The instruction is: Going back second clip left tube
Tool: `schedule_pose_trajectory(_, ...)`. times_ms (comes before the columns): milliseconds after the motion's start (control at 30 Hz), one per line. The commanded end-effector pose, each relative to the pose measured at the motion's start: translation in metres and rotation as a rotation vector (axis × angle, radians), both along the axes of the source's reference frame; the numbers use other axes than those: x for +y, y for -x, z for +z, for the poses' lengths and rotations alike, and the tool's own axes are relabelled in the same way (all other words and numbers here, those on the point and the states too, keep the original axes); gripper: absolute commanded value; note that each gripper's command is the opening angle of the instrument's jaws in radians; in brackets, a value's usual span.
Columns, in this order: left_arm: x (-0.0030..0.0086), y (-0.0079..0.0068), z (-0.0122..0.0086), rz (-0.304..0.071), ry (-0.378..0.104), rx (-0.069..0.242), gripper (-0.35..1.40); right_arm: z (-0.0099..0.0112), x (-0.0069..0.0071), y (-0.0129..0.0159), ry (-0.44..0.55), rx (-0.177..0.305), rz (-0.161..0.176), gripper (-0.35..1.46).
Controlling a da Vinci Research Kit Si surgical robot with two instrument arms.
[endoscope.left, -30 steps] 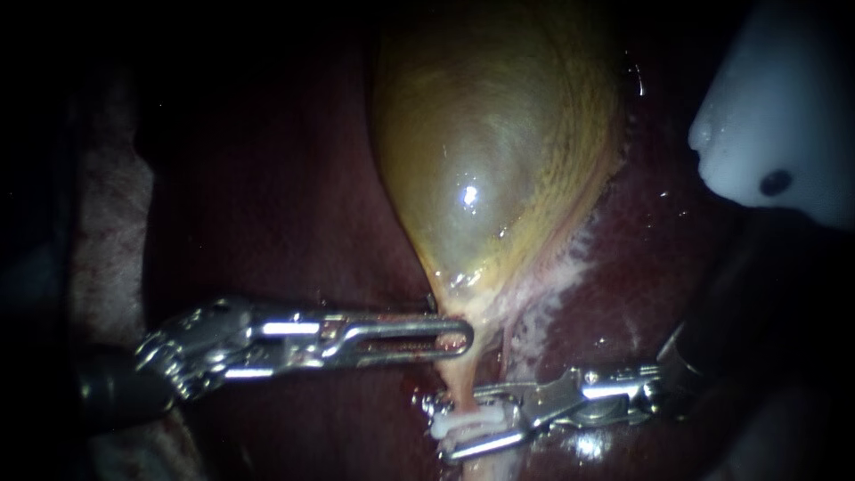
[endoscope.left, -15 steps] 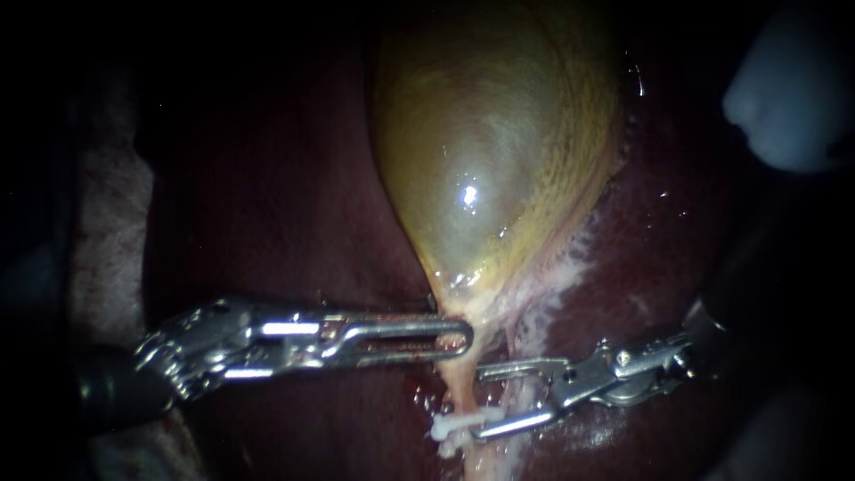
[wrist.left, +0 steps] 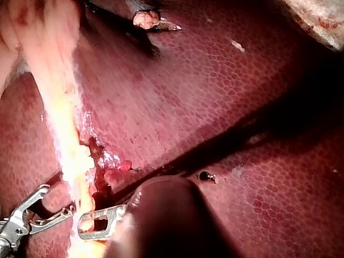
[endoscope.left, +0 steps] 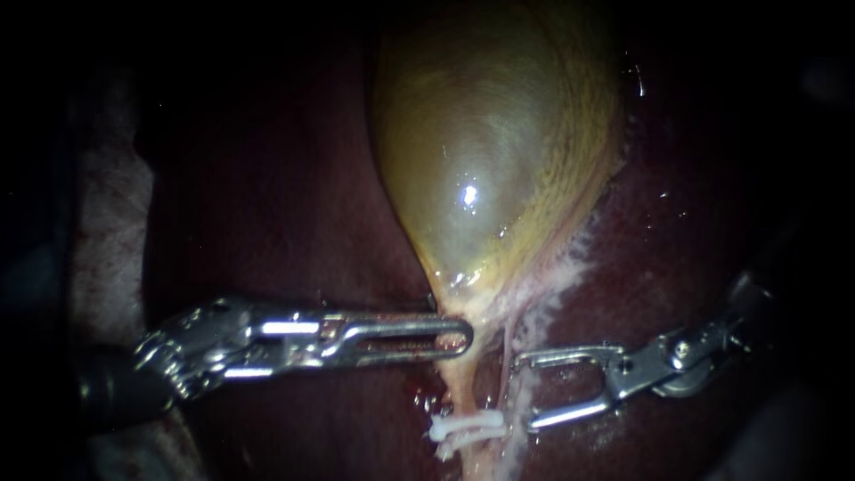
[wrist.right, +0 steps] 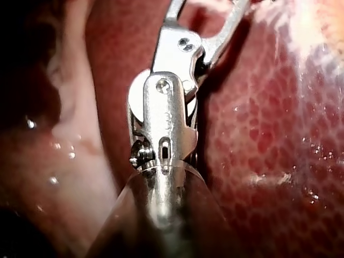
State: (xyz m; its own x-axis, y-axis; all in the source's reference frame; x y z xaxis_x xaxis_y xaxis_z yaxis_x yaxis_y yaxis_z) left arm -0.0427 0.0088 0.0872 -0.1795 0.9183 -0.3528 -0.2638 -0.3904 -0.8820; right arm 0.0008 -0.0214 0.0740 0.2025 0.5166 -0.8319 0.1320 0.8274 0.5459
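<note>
- End effector of the right instrument (endoscope.left: 525,392): spread wide and empty, nothing between the two jaws; shaft leading off toward 2 o'clock in the endoscope view.
- End effector of the left instrument (endoscope.left: 445,337): pressed together, seemingly pinching the gallbladder neck (endoscope.left: 454,298) just under the gallbladder (endoscope.left: 485,151); laid flat along the 9-to-3 line.
- White clip (endoscope.left: 468,426): seated across the left tube (endoscope.left: 456,387), at 6 o'clock from the left end effector, low in the endoscope view.
- Deciding relation: clip at about 8 o'clock from the right end effector, just beside the tip of the lower jaw; apparently apart, though too close to say for certain.
- Long axes: left tube from 12 to 6 o'clock, clip crossways from 9 to 3, right end effector opening toward 9 o'clock, straight at clip and tube.
- Nearer of the two: right instrument; left one at 12 o'clock of the clip, occupied with the neck.
- Judged step: clip on, retreat due; probably best drawn back along the shaft's own line toward 2 o'clock, directly away from the tube.
- Judged risk: lower jaw snagging the clip's end, or upper jaw dragging the thin pale strand (endoscope.left: 508,338) at the tube's 3 o'clock side, if swung sideways.
- Left wrist view: right end effector spread just beside the pale tube, across it from the left one; liver (wrist.left: 226,107) behind.
</note>
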Motion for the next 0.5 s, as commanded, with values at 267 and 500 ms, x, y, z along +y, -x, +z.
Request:
schedule_pose_trajectory(267,0.0000,0.0000,0.0005,0.000,0.002,0.000,-0.35,-0.0011,0.0011,0.0018,0.057,0.025,0.031,0.47)
schedule_pose_trajectory(500,-0.0001,0.0001,0.0015,0.000,0.007,0.000,-0.35,-0.0011,0.0015,0.0025,0.074,0.037,0.037,0.48)
